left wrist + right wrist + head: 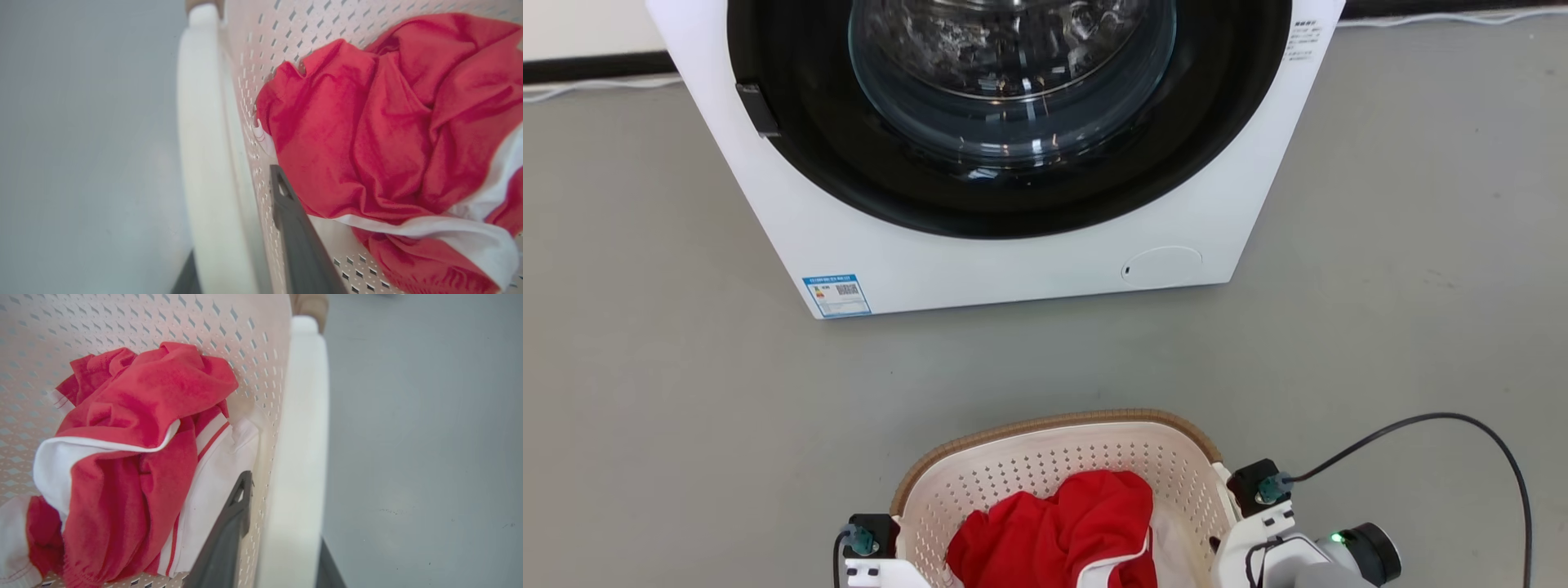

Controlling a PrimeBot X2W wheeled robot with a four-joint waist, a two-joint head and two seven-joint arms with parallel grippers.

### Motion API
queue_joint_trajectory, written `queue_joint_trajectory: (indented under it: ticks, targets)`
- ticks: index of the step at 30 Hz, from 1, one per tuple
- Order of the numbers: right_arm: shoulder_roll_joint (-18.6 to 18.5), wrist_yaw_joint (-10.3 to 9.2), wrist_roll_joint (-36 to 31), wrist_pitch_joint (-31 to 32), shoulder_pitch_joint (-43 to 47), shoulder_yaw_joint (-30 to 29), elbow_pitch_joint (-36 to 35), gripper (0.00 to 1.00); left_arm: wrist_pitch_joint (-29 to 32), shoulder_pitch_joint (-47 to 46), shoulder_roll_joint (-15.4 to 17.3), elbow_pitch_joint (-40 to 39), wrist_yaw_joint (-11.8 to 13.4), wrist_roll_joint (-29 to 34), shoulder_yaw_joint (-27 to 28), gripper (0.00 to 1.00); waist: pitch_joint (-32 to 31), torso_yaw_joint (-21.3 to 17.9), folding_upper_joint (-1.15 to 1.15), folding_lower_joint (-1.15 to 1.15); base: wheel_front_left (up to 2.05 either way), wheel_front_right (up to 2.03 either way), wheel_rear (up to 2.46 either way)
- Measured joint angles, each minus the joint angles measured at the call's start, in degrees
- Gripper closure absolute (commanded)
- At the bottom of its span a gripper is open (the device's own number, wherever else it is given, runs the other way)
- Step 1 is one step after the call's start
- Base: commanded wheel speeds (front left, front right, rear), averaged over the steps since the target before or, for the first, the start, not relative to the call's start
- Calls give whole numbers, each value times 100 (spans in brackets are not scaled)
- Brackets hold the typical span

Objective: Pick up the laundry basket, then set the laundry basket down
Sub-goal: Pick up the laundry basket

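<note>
The laundry basket [1054, 426], cream-white and perforated with a brown woven rim, sits at the bottom centre of the head view with a red and white garment [1062, 531] inside. My left gripper [237, 204] is shut on the basket's left white handle [200, 122], with one dark finger [294, 228] inside the wall and the other outside. My right gripper [286, 506] is shut the same way on the right handle [302, 416], its inner finger [229, 531] lying beside the cloth. Both wrists [866, 543] [1258, 506] flank the basket. Whether the basket rests on the floor cannot be told.
A white front-loading washer [1013, 269] with its round glass door stands on the grey floor [645, 408] just beyond the basket. A black cable [1462, 420] loops from my right wrist. Open floor lies to both sides.
</note>
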Motion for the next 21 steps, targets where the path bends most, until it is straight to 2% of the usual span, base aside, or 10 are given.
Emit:
queue_joint_trajectory:
  ticks: [21]
  targets:
    - [-54, -18, 162, 167, 145, 118, -243, 100, -54, 0, 34, 0, 52, -241, -297, 100, -259, -235, 0, 0, 0, 0, 0]
